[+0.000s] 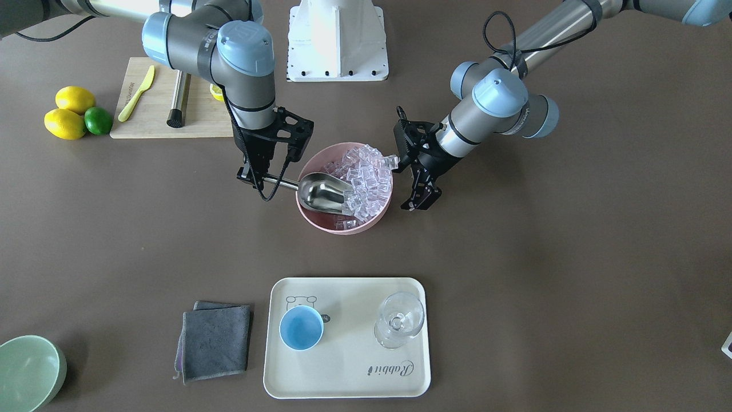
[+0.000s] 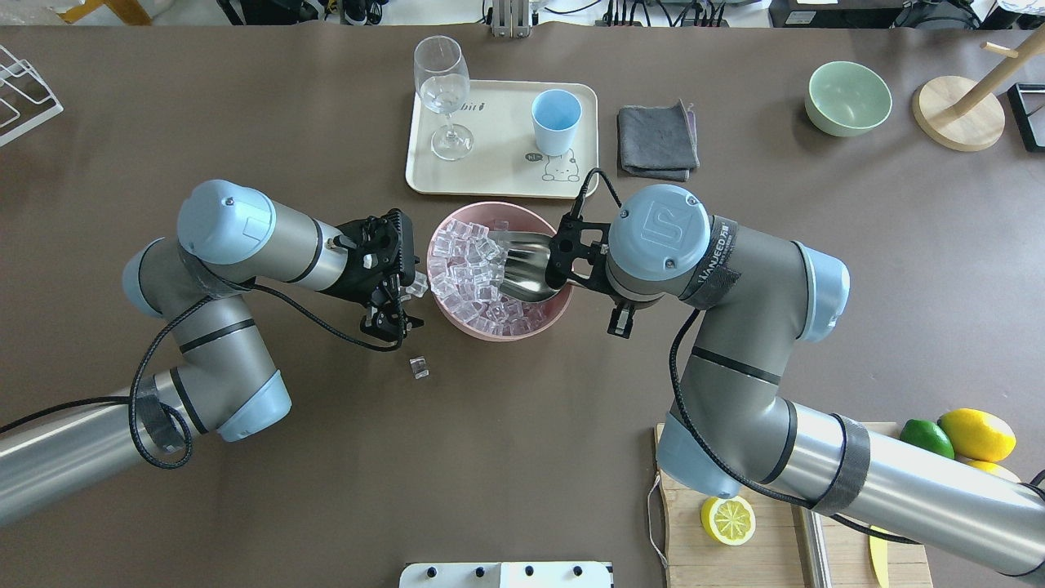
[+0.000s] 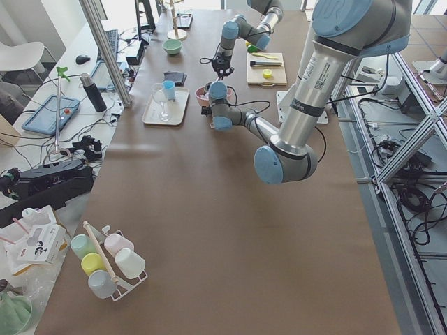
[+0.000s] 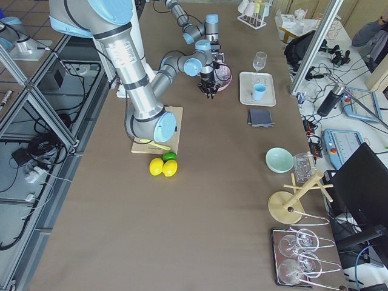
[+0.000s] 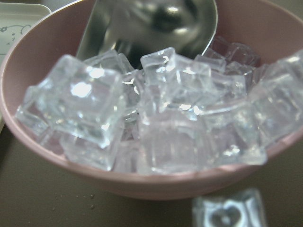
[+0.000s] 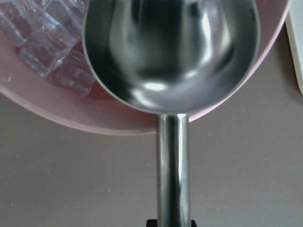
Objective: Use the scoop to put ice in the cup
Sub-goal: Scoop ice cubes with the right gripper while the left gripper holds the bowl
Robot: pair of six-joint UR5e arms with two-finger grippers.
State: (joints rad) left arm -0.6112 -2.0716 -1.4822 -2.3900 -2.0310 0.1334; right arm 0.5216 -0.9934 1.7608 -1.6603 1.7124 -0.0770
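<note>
Resting with its trough in the pink bowl [image 1: 343,229], the scoop [image 1: 323,191] sits empty against the ice [image 1: 366,171]. The cubes look hard, slick and light, likely to skid away rather than load. The stiff metal scoop is best held by its handle, where the right jaws clamp it. The left jaws stand parted and empty just beside the bowl. One cube [image 2: 419,367] lies loose on the surface. The cup [image 1: 301,327] stands on the tray [image 1: 354,377], well apart.
</note>
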